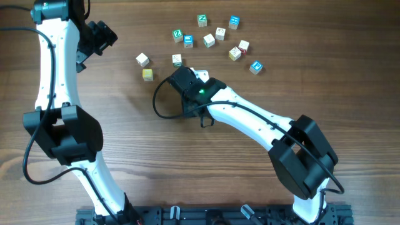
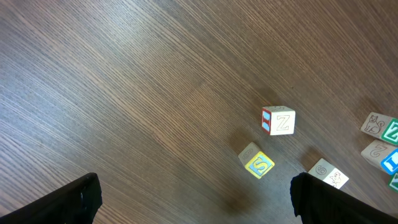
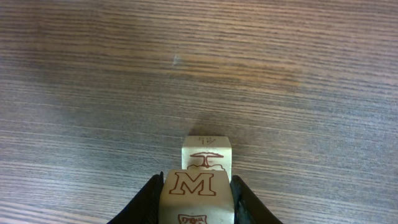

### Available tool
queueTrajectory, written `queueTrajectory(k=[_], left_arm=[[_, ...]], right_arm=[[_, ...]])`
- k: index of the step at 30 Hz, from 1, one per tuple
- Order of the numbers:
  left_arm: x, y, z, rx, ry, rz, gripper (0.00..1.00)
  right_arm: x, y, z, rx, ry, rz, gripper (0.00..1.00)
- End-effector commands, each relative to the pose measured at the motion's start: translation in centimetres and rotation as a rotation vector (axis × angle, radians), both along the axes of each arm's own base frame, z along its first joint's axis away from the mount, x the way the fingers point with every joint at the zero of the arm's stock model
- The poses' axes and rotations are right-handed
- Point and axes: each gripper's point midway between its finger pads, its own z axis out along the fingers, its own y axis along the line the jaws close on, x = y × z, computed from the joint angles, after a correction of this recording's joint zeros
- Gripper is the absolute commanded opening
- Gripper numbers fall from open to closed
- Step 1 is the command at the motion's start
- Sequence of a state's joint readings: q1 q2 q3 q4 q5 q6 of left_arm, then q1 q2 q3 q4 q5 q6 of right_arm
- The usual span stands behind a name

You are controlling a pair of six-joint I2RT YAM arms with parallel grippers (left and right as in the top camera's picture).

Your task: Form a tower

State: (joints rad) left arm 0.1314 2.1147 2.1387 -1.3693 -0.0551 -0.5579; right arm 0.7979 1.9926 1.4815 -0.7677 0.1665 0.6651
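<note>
Readable writing comes first: in the right wrist view a pale wooden cube bears a red outlined "M" on the face turned to the camera. A second cube lower down, beneath it, carries a red drawing like a mushroom under a small mark too faint to read. A further red mark at the bottom edge of that view is cut off. These pale, red-marked cubes belong to the tower, and the right pincer is clamped on the M cube, one black finger pressed to each side face. From overhead the right pincer covers the tower, and only a pale corner shows at its far side, so I cannot tell how many cubes are stacked. Just left of the right pincer, the left wrist view shows a cube with an outlined "Z" and a red-and-blue side face, and nearer it a yellow cube marked "S". More loose cubes with green, blue and plain faces lie scattered on the bench beyond the right pincer. The left pincer hangs well to the left of the right pincer, its fingers spread wide apart above bare wood.
</note>
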Motion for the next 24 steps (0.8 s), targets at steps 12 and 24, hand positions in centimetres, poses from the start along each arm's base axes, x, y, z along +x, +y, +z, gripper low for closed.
queueTrajectory(k=[12, 24], left_arm=[[0.1, 0.1, 0.4, 0.005, -0.011, -0.004, 1.0], [0.1, 0.1, 0.4, 0.005, -0.011, -0.004, 1.0]], right_arm=[[0.5, -0.8, -1.9, -0.072, -0.013, -0.007, 0.25], [0.7, -0.8, -1.8, -0.07, -0.024, -0.01, 0.29]])
